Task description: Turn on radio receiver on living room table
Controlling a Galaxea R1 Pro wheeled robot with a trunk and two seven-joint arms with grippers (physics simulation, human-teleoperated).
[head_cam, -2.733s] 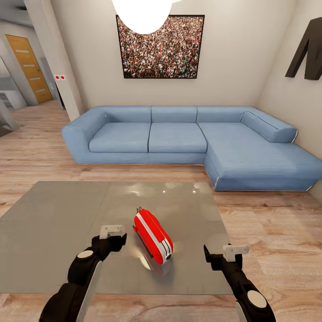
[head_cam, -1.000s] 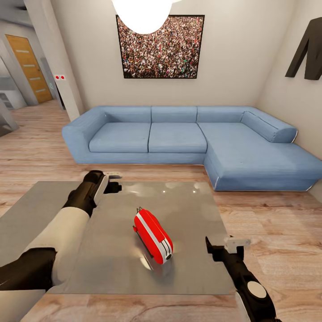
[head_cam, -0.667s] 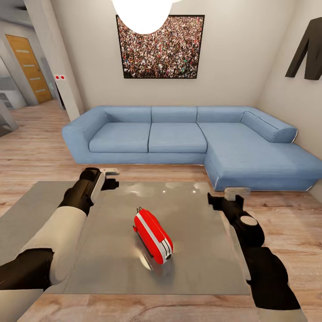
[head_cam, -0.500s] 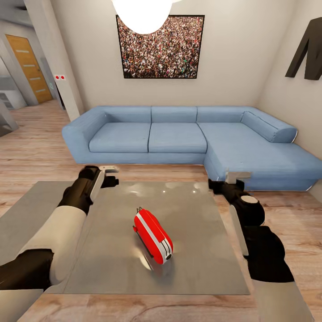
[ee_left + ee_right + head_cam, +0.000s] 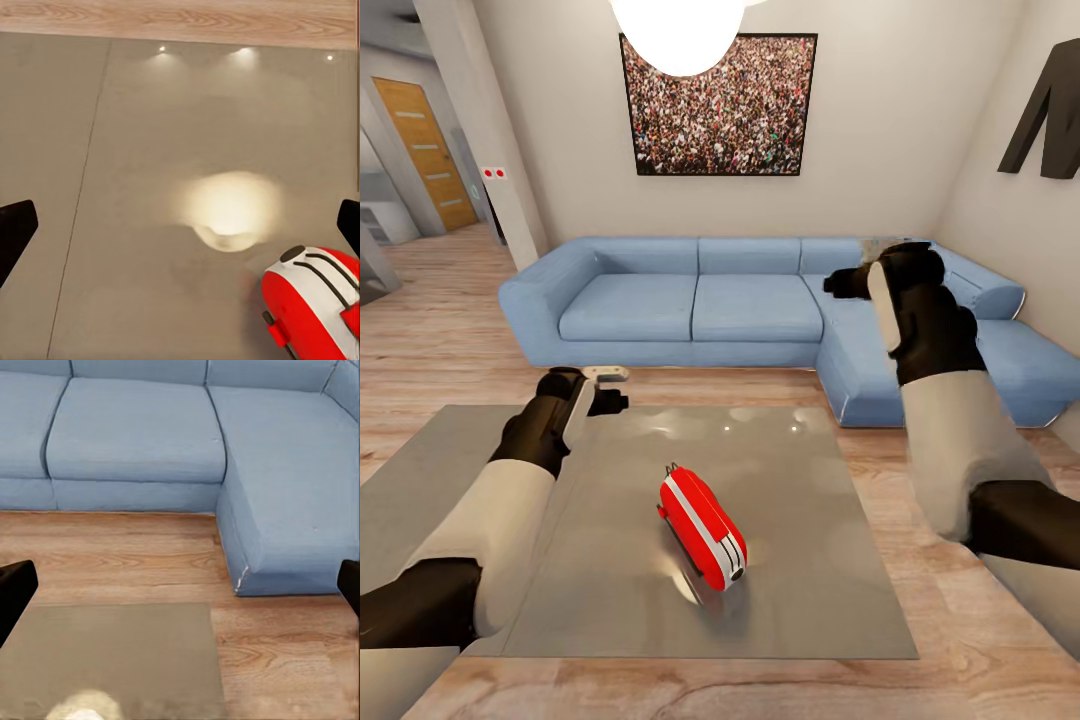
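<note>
The radio receiver (image 5: 703,528) is bright red with white bands and a small grey dial at its near end. It lies on the table (image 5: 480,520), whose glossy grey top mirrors pale ceiling lights. Beyond it, the sofa (image 5: 750,310) is plain light blue. The floor (image 5: 980,510) shows light wood grain. A picture (image 5: 718,105) on the beige far wall carries a dense multicoloured crowd pattern. At the far left stands an orange-brown door (image 5: 428,150).

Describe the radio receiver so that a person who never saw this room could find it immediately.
In front of the blue corner sofa stands a low table with a glossy grey top. The radio receiver lies near the middle of that top, apart from both grippers. It is small, rounded, red with white stripes, the one bright object on the grey surface.
</note>
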